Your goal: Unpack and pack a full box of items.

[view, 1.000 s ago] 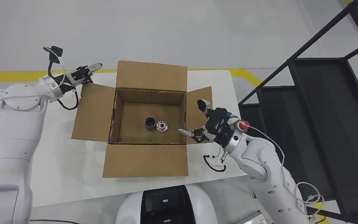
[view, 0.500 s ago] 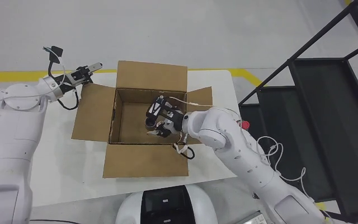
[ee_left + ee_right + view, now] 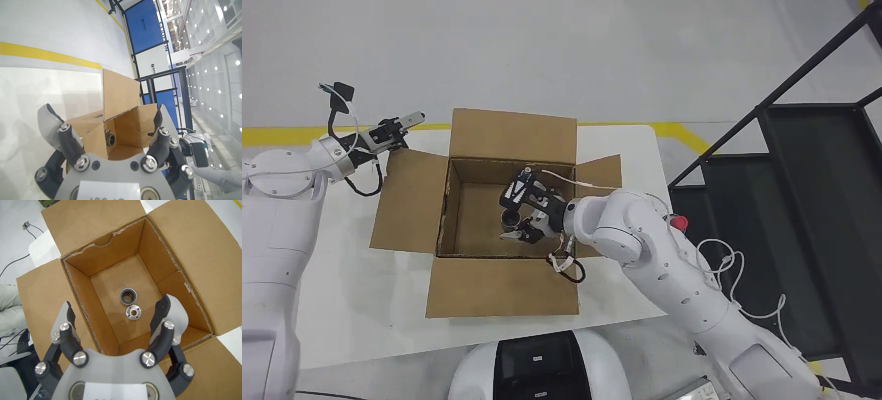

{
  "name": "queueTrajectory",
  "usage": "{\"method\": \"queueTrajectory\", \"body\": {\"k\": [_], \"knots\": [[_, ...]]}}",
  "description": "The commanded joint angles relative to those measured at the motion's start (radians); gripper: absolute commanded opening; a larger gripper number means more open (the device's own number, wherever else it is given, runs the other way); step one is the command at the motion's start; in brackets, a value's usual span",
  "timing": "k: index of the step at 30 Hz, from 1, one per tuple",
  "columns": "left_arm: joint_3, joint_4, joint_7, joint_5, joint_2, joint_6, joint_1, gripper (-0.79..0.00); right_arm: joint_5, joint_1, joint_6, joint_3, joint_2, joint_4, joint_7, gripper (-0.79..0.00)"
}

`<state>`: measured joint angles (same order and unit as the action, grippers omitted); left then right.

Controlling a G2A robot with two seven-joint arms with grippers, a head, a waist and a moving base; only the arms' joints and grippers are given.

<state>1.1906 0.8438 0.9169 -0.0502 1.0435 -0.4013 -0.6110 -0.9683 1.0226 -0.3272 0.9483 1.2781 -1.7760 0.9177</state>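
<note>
My R claw (image 3: 116, 305) released over open box (image 3: 105, 262); bearing (image 3: 128, 296) + flange (image 3: 133, 312) mid-floor, apart from walls. L claw (image 3: 104, 108) released, beyond box's flap edge.

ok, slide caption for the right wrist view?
Open right tool above the open cardboard box, a dark ring and a silver flange on its floor.

The top camera looks down from above the arms onto the white tabletop (image 3: 352, 290) and the open cardboard box (image 3: 512, 135). The left wrist camera sits low off one side, facing level across the tabletop at a box corner, the hall behind. The right wrist camera hangs close over the box, looking straight inside. All three share the box; both wrist views catch the black ring (image 3: 128, 296) on its floor.
</note>
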Motion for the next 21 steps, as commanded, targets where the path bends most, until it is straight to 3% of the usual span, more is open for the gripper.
{"method": "queueTrajectory", "body": {"k": [1,9,13,21], "knots": [[0.000,0.000,0.000,-0.001,0.000,0.000,0.000,0.000,0.000,0.000,0.000,0.000,0.000,0.000,0.000,0.000],[0.000,0.000,0.000,-0.001,0.000,0.000,0.000,0.000,-0.011,-0.010,-0.005,-0.010,0.001,0.020,0.007,0.000],[0.000,0.000,0.000,-0.001,0.000,0.000,0.000,0.000,0.004,-0.111,0.005,-0.088,0.024,0.115,0.085,0.000],[0.000,0.000,0.000,-0.001,0.000,0.000,0.000,0.000,-0.048,-0.320,0.026,-0.315,0.112,0.419,0.084,0.000]]}}
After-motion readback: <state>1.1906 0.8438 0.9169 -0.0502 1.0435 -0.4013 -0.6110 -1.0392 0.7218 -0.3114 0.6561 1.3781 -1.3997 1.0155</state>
